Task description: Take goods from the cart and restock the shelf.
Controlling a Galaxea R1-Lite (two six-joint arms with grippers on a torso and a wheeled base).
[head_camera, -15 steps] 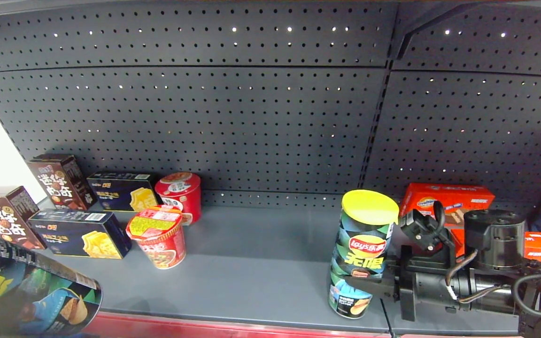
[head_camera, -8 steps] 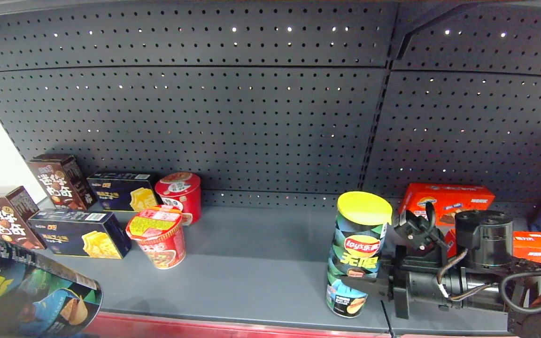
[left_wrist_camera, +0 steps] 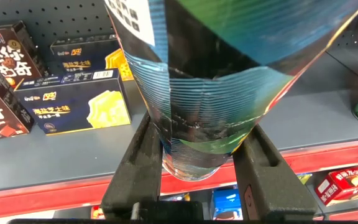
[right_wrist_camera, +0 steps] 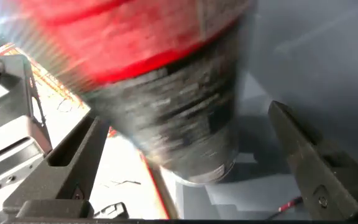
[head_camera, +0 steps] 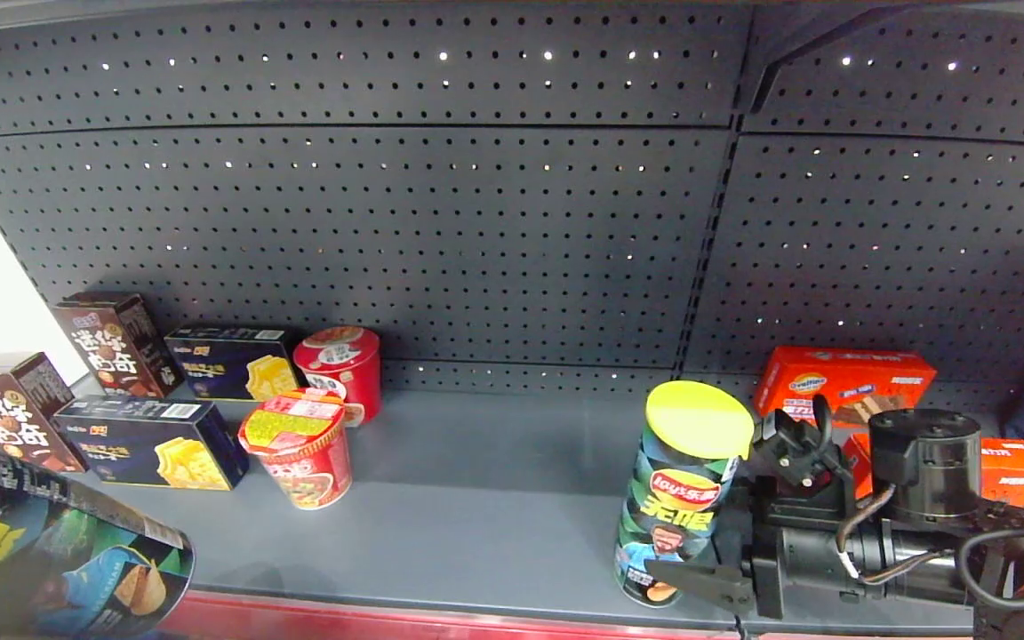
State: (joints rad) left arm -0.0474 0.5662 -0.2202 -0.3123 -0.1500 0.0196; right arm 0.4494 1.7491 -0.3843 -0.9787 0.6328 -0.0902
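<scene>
A chips can (head_camera: 685, 493) with a yellow lid stands upright near the front edge of the grey shelf (head_camera: 494, 524), right of centre. My right gripper (head_camera: 685, 556) is around its lower part, open. The right wrist view shows both fingers (right_wrist_camera: 73, 162) spread wide, with a gap to the can (right_wrist_camera: 179, 124). At the lower left a second chips can (head_camera: 59, 560) is held tilted, below and in front of the shelf edge. My left gripper (left_wrist_camera: 201, 134) is shut on this can (left_wrist_camera: 216, 81), with a finger pressed against each side.
Brown boxes (head_camera: 10, 409), dark blue boxes (head_camera: 152, 442) and two red cup noodles (head_camera: 303, 446) fill the shelf's left side. Orange boxes (head_camera: 841, 384) sit behind my right arm. A pegboard wall (head_camera: 476, 240) backs the shelf. The shelf's middle is bare.
The right-hand can has come down slightly and now stands on the shelf. My right gripper's near finger has dropped away from its side. The left arm and its can have not moved.
</scene>
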